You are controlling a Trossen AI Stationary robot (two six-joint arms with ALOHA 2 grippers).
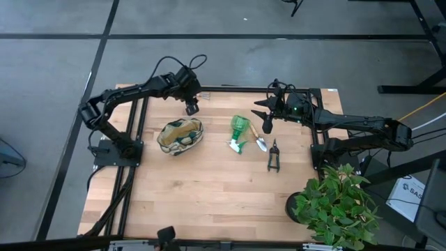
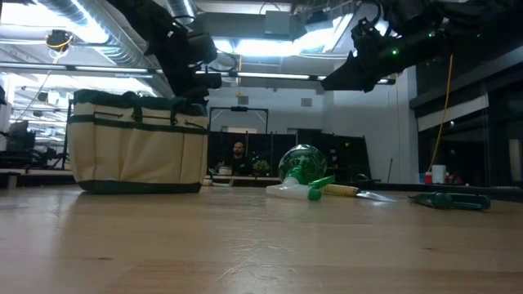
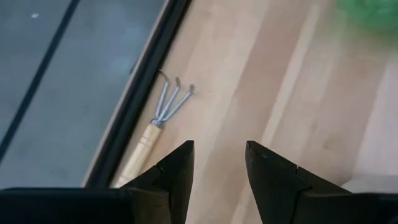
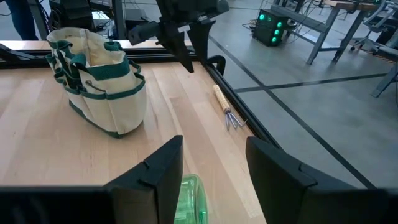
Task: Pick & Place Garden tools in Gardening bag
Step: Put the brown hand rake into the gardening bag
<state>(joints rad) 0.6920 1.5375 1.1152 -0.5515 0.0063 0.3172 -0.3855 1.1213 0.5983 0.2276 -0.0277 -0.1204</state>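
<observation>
Rake [image 3: 163, 112] handle partly hidden behind parted, empty left fingers [image 3: 177, 171]; spray bottle likewise behind right fingers [image 4: 158, 168].

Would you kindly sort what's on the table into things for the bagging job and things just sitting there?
For the job: gardening bag, spray bottle, trowel, pruning shears, rake.
Just sitting there: potted plant.

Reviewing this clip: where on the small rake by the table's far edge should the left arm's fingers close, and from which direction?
Probably the rake's wooden handle, taken from above. It lies flat along the table's edge rail, so the open left gripper hovering over it should close across the handle, clear of the metal prongs.
</observation>
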